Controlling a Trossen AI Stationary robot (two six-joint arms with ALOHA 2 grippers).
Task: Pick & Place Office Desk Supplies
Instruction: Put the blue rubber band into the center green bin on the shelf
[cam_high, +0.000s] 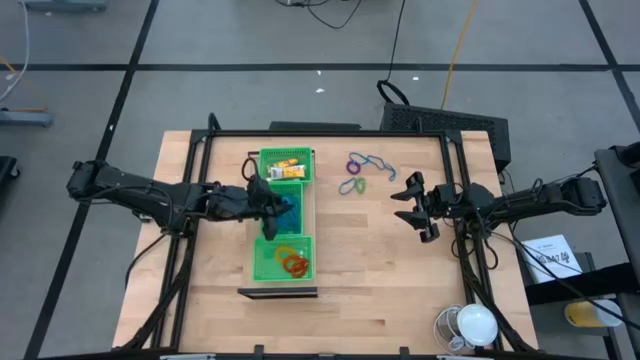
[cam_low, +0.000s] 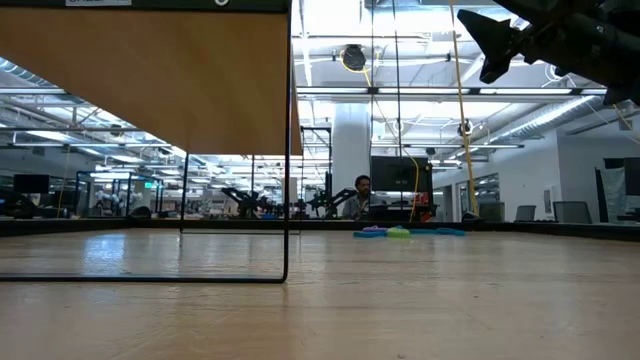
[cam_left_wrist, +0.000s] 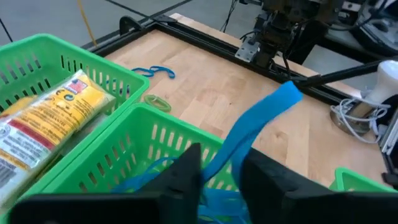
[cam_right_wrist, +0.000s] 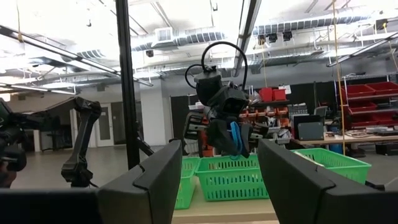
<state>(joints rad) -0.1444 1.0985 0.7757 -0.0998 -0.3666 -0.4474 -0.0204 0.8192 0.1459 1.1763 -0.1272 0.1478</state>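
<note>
From above, the wooden desk (cam_high: 380, 260) stands on a grey tiled floor. The left claw (cam_high: 268, 205) hangs over the middle compartment of the green tray (cam_high: 262, 262); the right claw (cam_high: 412, 205) waits beside coloured loops (cam_high: 362, 170) lying on the bare wood. At desk height, those loops (cam_low: 400, 232) lie far across the boards, with a person seated beyond. The left wrist shows narrowly parted fingers (cam_left_wrist: 186, 174) with a blue band (cam_left_wrist: 261, 121) standing between them. The right wrist shows its own fingers (cam_right_wrist: 155, 177) spread wide, holding nothing.

Matt pale wood table (cam_high: 400, 260) bears a glossy green plastic lattice tray (cam_high: 262, 262).
</note>
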